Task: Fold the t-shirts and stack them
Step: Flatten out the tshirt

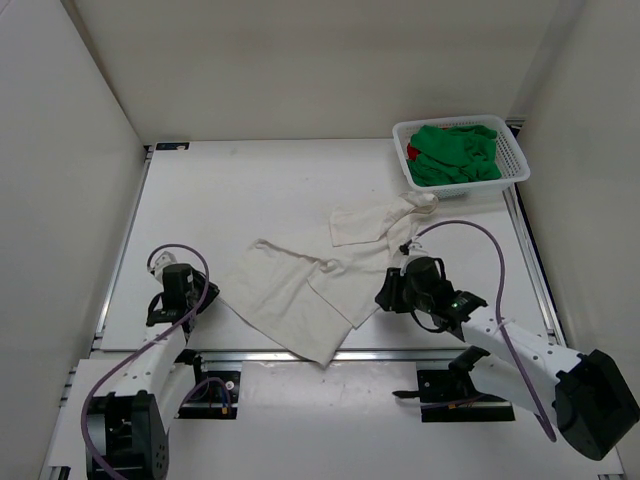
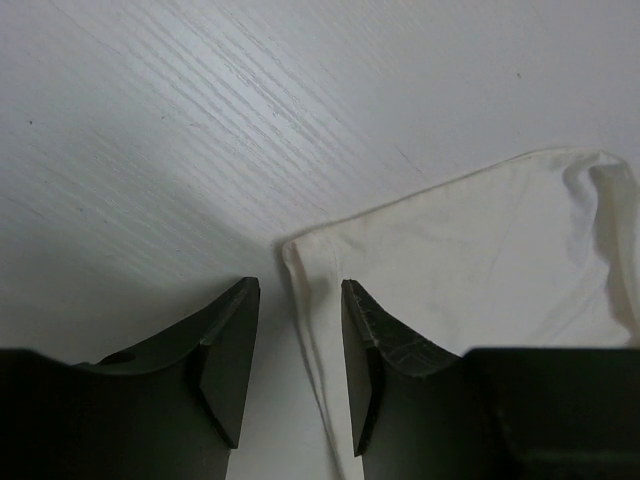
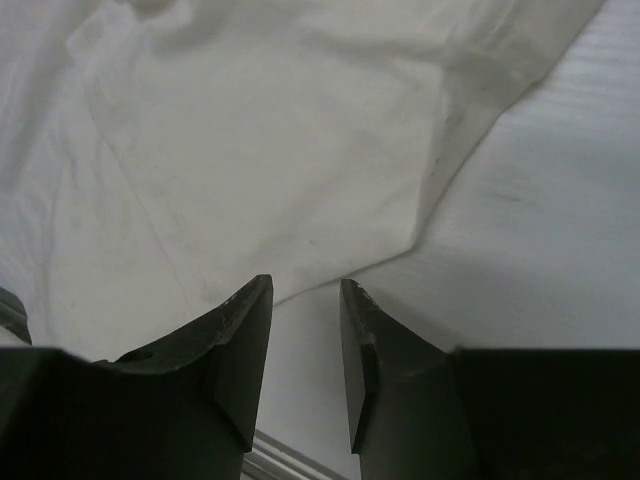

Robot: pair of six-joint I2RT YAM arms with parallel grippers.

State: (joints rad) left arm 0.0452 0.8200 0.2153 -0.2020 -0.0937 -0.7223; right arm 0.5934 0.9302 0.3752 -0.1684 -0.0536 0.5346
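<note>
I see the cream-white cloth t-shirt (image 1: 320, 275) spread rumpled on the surface (image 1: 230, 190); bright green t-shirt (image 1: 455, 152) bunched over red t-shirt (image 1: 413, 152) in the white mesh basket (image 1: 512, 150).

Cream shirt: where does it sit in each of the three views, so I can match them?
Top external: cream shirt spread across mid-table.
Left wrist: cream shirt fills the right half, its corner reaching the centre.
Right wrist: cream shirt covers the upper left and centre.
Shared landmark: the white table, bare beside the cream shirt in all three.
</note>
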